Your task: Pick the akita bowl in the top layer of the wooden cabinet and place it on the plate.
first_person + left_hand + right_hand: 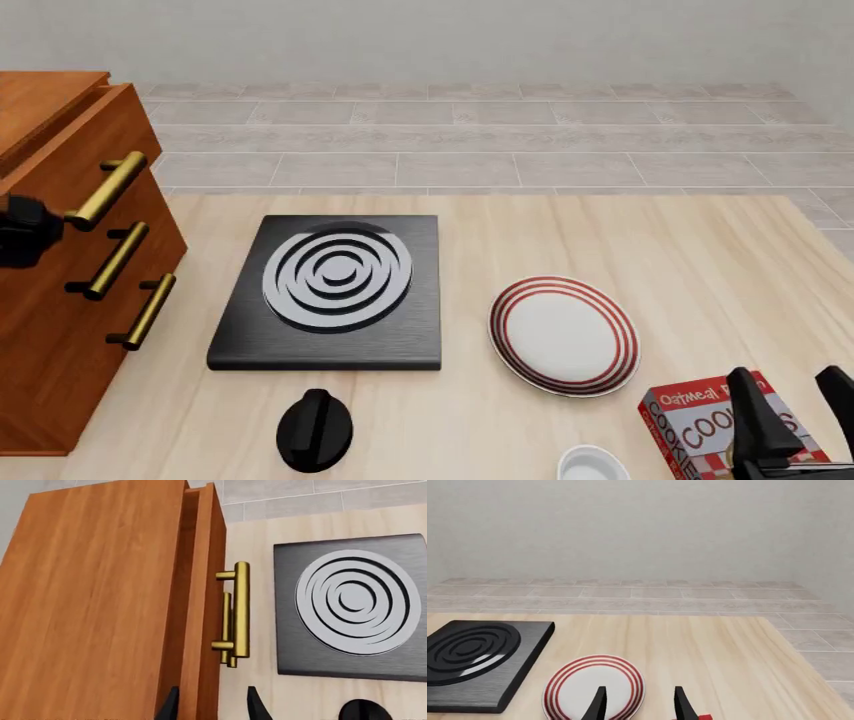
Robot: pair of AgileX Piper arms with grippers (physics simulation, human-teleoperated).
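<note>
The wooden cabinet stands at the table's left edge, with three brass handles down its front. Its top layer is out by a narrow gap, and the brass handle shows clearly in the left wrist view. The akita bowl is hidden. My left gripper hangs open just short of that handle, fingertips in line with the drawer front and the bar; the front view shows it as a dark shape beside the top handle. The plate, white with red rings, lies right of centre. My right gripper is open near the table's front right, in front of the plate.
A black square stove with white spiral rings lies between cabinet and plate. A black knob-like object sits in front of it. A plain white bowl and a red cookie box are at the front right, under the right gripper.
</note>
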